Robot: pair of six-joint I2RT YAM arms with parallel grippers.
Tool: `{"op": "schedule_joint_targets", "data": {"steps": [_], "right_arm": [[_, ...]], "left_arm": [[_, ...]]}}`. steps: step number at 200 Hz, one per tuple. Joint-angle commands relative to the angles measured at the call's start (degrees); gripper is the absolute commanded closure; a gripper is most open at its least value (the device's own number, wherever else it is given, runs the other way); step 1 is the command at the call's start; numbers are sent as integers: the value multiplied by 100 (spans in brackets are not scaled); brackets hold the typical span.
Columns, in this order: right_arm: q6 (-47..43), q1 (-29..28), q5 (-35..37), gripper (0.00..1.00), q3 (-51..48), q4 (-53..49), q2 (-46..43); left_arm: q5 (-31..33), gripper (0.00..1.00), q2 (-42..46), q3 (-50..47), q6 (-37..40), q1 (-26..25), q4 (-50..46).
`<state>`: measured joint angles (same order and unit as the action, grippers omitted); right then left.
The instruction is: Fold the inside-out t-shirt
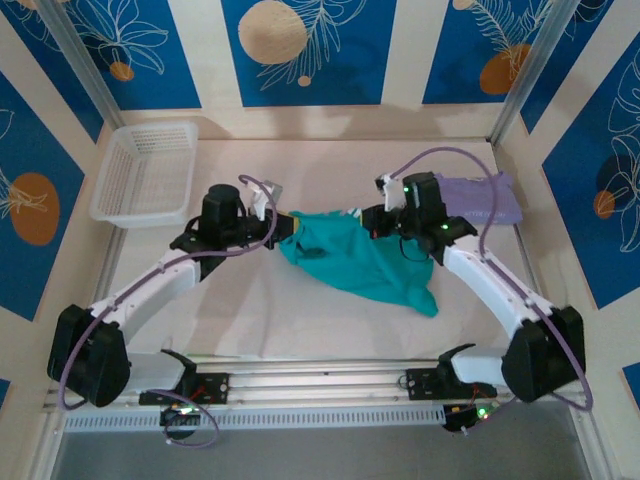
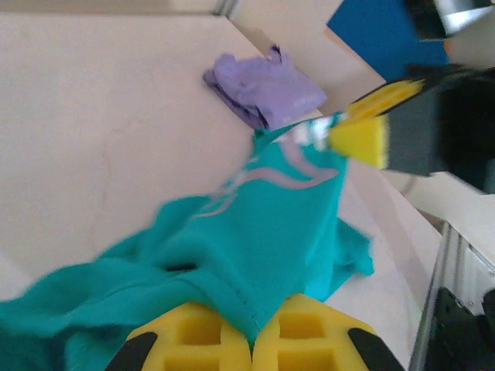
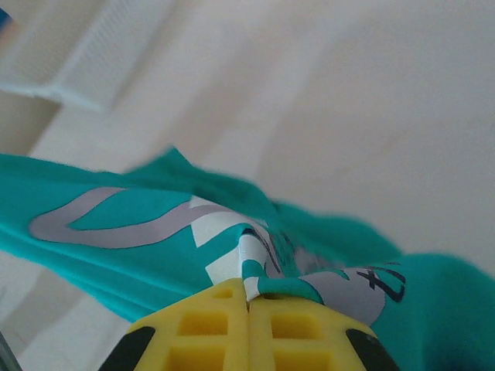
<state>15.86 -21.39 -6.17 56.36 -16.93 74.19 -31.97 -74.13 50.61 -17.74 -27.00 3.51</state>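
Two garments are here: one teal-green t-shirt (image 1: 365, 262) held up over the one surface and one folded lavender shirt (image 1: 485, 200) lying on it. One white mesh basket (image 1: 150, 127) is sitting on it too, making three loose things in all. Two arms are reaching over it, one left arm (image 1: 150, 285) and one right arm (image 1: 495, 285). Each is carrying a single pincer, so there are two: the left pincer (image 2: 251, 340) and the right pincer (image 3: 247, 297). Each pincer is showing two yellow fingers (image 2: 193, 340) to its own wrist camera, four altogether.
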Motion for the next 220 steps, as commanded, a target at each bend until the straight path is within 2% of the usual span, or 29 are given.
{"op": "schedule_joint_targets", "data": {"steps": [1,12,23,49,80,97,122,138,156,169,180,188,189,212,220], "right_arm": [[173,-94,-135,96,-34,384,447],[166,-98,-62,91,25,282,589],[79,-112,136,82,68,130,605],[-181,-255,507,62,-406,339,40],[-516,-729,529,51,-1423,1148,-887],[-719,-1113,378,45,-1846,1719,-1098],[-845,-1655,481,39,-1954,2472,-688],[-843,-1754,675,34,-1689,2670,-161],[-934,-1790,622,32,-1508,3137,363],[-959,-1797,481,34,-1309,3344,744],[-949,-1786,379,40,-1168,3507,1053],[-907,-1762,328,51,-1113,3619,1171],[-902,-1752,306,55,-1099,3638,1184],[-769,-1520,-279,96,-1056,3532,998],[-656,-1386,-718,100,-1064,3438,885]], "left_arm": [[-410,100,-63,-158,-142,33,83],[-449,100,-46,-152,-149,29,42],[-502,100,-16,-139,-186,30,19],[-603,100,34,-134,-414,33,19],[-704,100,43,-139,-627,29,59],[-748,100,41,-131,-702,31,97],[-804,100,74,-96,-770,29,133],[-854,100,92,-102,-781,33,150],[-873,100,124,-97,-798,29,124],[-882,100,146,-83,-802,27,92],[-875,100,167,-61,-802,31,52],[-815,100,184,-40,-775,29,4],[-809,100,186,-37,-771,29,-7],[-351,100,239,49,-633,51,-299],[18,100,271,95,-561,59,-444]]}}
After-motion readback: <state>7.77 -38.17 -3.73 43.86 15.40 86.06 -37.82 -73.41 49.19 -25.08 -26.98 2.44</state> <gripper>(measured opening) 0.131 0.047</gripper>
